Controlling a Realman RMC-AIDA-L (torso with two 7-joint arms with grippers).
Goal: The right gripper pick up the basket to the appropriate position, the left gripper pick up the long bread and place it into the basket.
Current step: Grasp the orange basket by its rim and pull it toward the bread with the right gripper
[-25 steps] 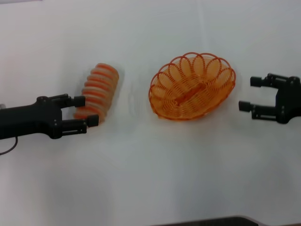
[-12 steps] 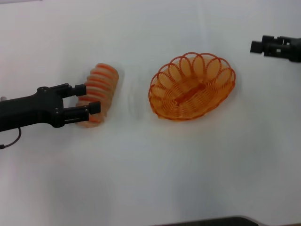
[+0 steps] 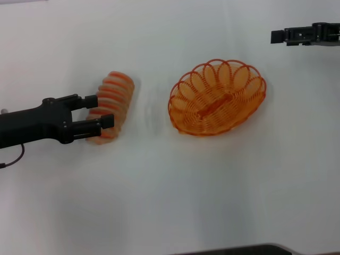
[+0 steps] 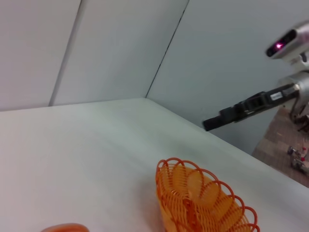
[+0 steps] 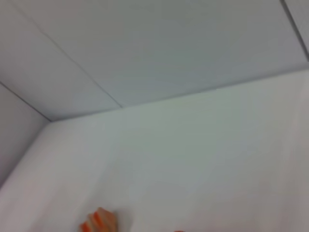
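The long bread (image 3: 112, 102) lies on the white table, left of the orange wire basket (image 3: 217, 98). My left gripper (image 3: 101, 111) is open, with both fingers above the bread's left side. My right gripper (image 3: 277, 36) hangs at the far right, beyond the basket and apart from it, seen edge-on. The left wrist view shows the basket (image 4: 203, 203), a sliver of the bread (image 4: 65, 227) and the right gripper (image 4: 231, 113) farther off. The right wrist view shows only the bread's end (image 5: 99, 221) on the table.
The white table (image 3: 170, 186) stretches bare in front of both objects. Pale walls meet behind the table in both wrist views. A dark edge (image 3: 239, 249) shows at the front of the table.
My right gripper left its spot beside the basket's right side, moved up and away to the far right, and turned edge-on. My left gripper shifted slightly toward the back, above the bread.
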